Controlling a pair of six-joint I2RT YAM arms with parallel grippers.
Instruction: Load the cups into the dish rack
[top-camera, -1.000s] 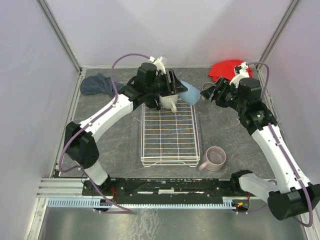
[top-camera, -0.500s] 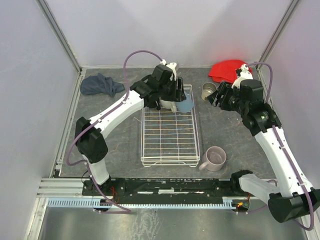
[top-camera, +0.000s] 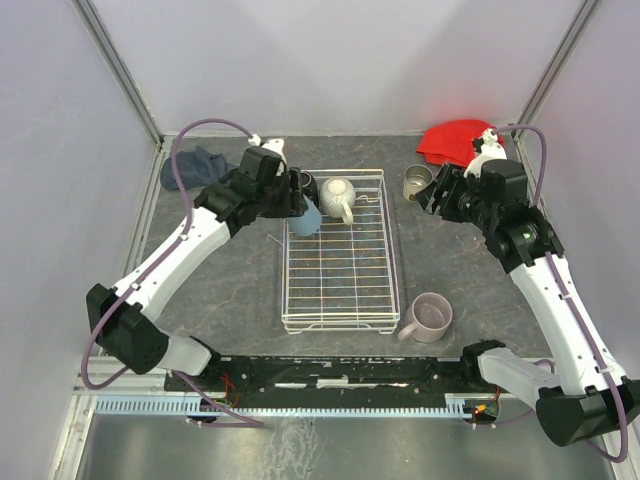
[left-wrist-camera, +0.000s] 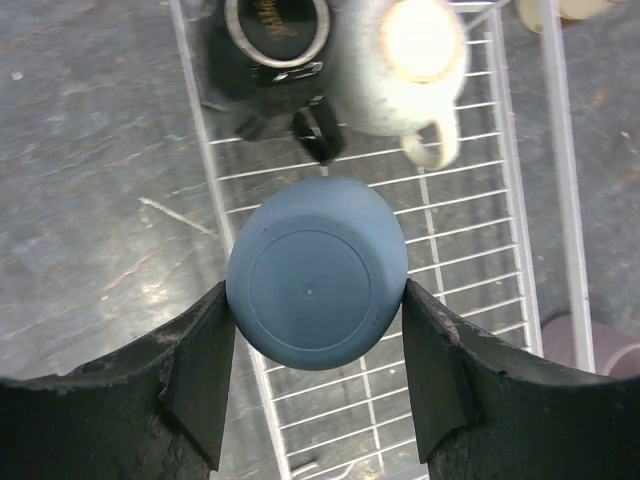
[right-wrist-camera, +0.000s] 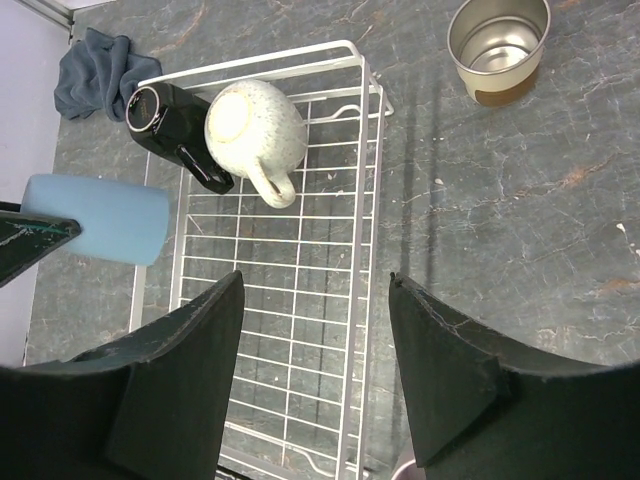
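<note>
Inside my left claw (left-wrist-camera: 316, 310), pinched by its sides, the blue cup (left-wrist-camera: 315, 285) straddles the rack's (top-camera: 340, 270) left rim below, so letting go now could topple it onto the table (top-camera: 200, 290).

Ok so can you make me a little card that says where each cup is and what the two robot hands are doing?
In rack: cream mug and black mug, side by side at the far end of the dish rack
Being held: blue tumbler, in the left gripper, at the rack's left edge
On table: steel tumbler, upright, right of the rack; pink mug, by the rack's near right corner
Right gripper: open, holding nothing
</note>
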